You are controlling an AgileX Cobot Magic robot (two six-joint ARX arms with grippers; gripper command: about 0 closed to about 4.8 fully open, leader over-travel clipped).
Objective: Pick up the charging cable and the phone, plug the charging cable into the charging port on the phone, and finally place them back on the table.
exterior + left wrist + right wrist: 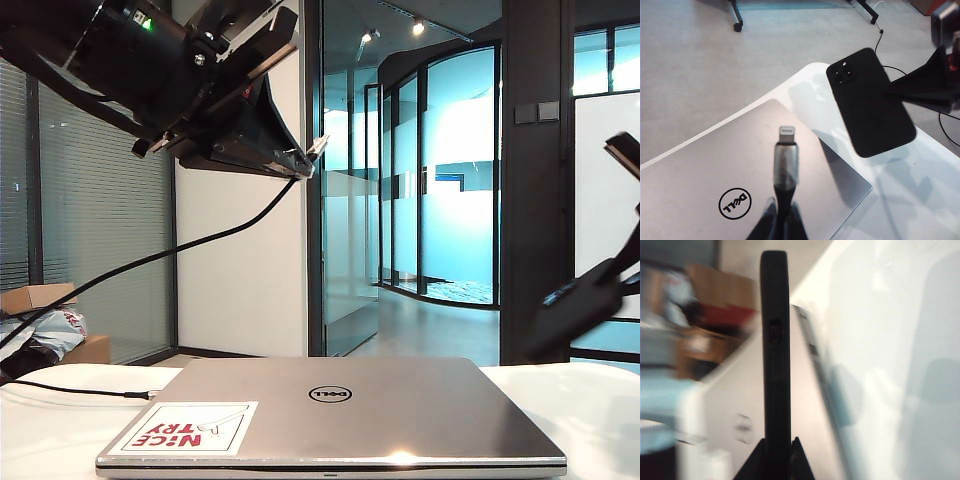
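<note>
My left gripper (290,160) hangs high at the upper left, shut on the charging cable (180,250). Its silvery-white plug (785,133) sticks out past the fingers over the laptop lid, and the black cord sags down to the left. The phone (871,102), a black slab with a camera bump, is held in the air over the table (920,195) by my right gripper (900,90). In the right wrist view the phone (776,365) shows edge-on, with my right gripper (776,455) shut on both its faces. Plug and phone are apart.
A closed silver Dell laptop (330,415) with a red-lettered sticker (188,428) fills the table's near middle. A second black cord with a dark plug (135,396) lies on the table at the left. Boxes and bags (45,330) sit beyond the left edge.
</note>
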